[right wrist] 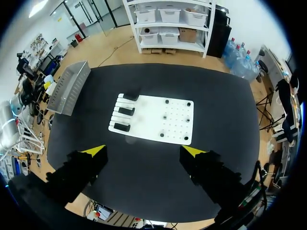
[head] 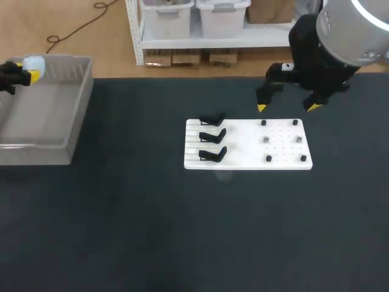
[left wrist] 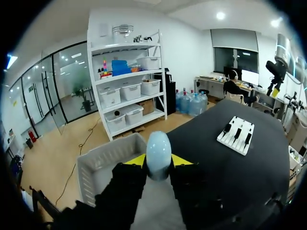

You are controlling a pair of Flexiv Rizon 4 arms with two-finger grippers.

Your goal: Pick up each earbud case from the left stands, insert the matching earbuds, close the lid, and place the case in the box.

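Left gripper (left wrist: 158, 162) closed on a pale, egg-shaped case (left wrist: 158, 151), yellow tips pressing it from two sides, lid apparently down. Held upright and high over the grey box (left wrist: 103, 163), far out past the stand end of the white board (head: 243, 146). By the look of it, poised for the drop, last step of a round. Gripped at the waist, probably against a sideways slip of the rounded shell. Worth watching: release height, with a hard shell liable to bounce or pop its lid on landing.

On the board, three black stands (head: 213, 135) in a column at the end nearer the box, all without cases; likely the last case in hand. At the board's other end, a grid of holes with a few small dark and grey pieces (head: 268, 159), too small to tell whether earbuds or pegs.

Right gripper (head: 288, 107) wide open and holding nothing, hanging above the board's far edge at the grid end, clear of the stands. Parked there, it seems, out of the left arm's way yet near the pieces.
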